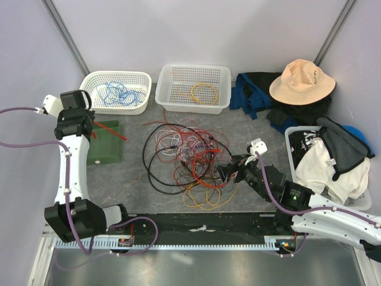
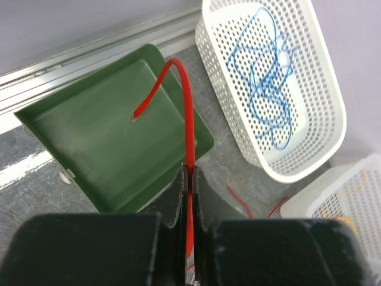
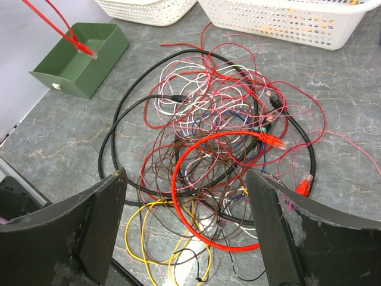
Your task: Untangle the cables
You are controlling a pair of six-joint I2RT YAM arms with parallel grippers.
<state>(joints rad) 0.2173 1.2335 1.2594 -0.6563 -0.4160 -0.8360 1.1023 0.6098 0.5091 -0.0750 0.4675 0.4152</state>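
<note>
A tangle of cables [image 1: 187, 158] lies mid-table: red, maroon, pink, white, yellow and blue wires with a thicker black loop [image 3: 128, 119]. My left gripper [image 2: 190, 179] is shut on a red cable [image 2: 187, 113] and holds it above the green tray [image 2: 101, 149]; the cable's end curls over the tray. In the top view this gripper [image 1: 89, 128] is at the left by the tray [image 1: 106, 143]. My right gripper [image 3: 184, 196] is open and empty, well above the near right side of the tangle, over a thick red loop [image 3: 178, 196]. In the top view it [image 1: 229, 170] is at the pile's right edge.
A white basket [image 1: 116, 91] at back left holds blue wire [image 2: 265, 89]. A second white basket [image 1: 193, 88] holds an orange wire [image 1: 204, 93]. Clothes and a tan hat [image 1: 302, 80] lie at back right; a laundry basket [image 1: 330, 161] stands at right.
</note>
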